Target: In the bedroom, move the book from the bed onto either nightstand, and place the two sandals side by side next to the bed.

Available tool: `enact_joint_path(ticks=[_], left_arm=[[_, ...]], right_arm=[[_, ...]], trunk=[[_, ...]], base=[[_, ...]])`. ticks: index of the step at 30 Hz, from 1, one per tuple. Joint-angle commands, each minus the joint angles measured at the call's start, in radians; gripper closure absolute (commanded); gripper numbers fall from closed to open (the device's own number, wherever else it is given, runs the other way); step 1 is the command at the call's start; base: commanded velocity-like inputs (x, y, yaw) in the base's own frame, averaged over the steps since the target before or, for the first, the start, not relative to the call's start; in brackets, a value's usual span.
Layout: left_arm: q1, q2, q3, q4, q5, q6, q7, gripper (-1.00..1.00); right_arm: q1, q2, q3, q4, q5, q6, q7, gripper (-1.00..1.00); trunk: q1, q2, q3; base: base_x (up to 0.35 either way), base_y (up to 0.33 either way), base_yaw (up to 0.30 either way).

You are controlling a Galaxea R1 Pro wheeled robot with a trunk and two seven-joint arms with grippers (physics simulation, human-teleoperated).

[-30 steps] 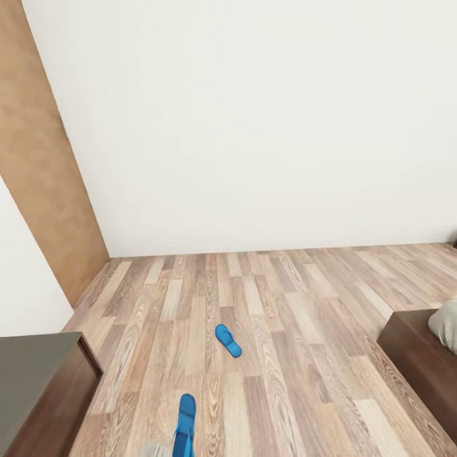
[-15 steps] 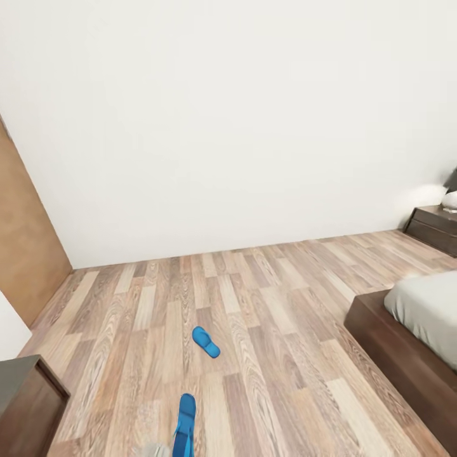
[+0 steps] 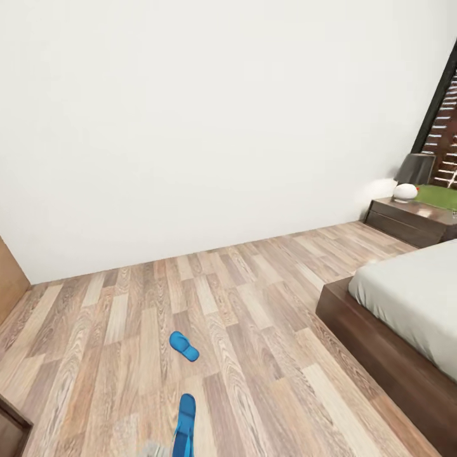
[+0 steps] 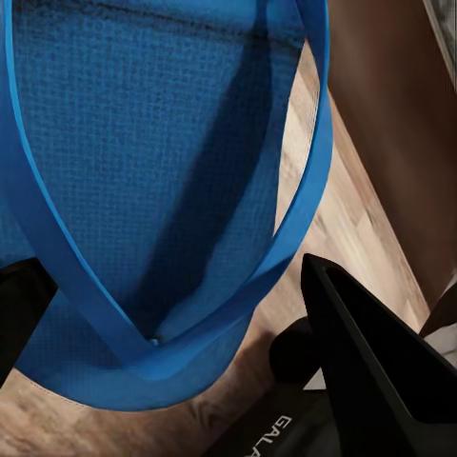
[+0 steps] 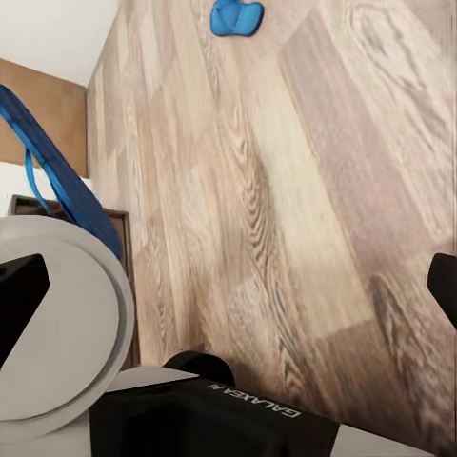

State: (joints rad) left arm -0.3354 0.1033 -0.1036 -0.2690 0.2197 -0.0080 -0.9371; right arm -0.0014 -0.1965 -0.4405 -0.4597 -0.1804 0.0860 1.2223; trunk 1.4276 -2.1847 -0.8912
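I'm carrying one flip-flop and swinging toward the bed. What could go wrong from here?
1. The bright-blue flip-flop in the left gripper seems caught near one end, most of it hanging free, so a fast turn might shake it loose.
2. The second bright-blue flip-flop lies on the wood-plank floor close ahead; the base could roll over it.
3. The dark-brown bed frame juts out low at the right and could be clipped.

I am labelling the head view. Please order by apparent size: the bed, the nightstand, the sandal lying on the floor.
1. The bed, largest, though nearest and partly cut off.
2. The nightstand, farther away, so it looks smaller than it is.
3. The sandal on the floor, clearly smallest.
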Motion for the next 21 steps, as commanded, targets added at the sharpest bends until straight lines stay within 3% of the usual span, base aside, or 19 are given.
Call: enact_joint_path(ticks=[1, 21], left_arm=[[0.0, 0.001, -0.008, -0.001, 0.009, -0.001, 0.0, 1.0], [0.0, 0.002, -0.008, -0.001, 0.009, -0.001, -0.001, 1.0]], right_arm=[[0.0, 0.0, -0.001, 0.0, -0.004, 0.009, 0.003, -1.0], [0.0, 0.0, -0.001, -0.001, -0.004, 0.009, 0.003, -1.0]], trunk=[[0.0, 0.0, -0.001], [0.0, 0.0, -0.001]], base=[[0.0, 0.0, -0.283], [0.0, 0.0, -0.28]])
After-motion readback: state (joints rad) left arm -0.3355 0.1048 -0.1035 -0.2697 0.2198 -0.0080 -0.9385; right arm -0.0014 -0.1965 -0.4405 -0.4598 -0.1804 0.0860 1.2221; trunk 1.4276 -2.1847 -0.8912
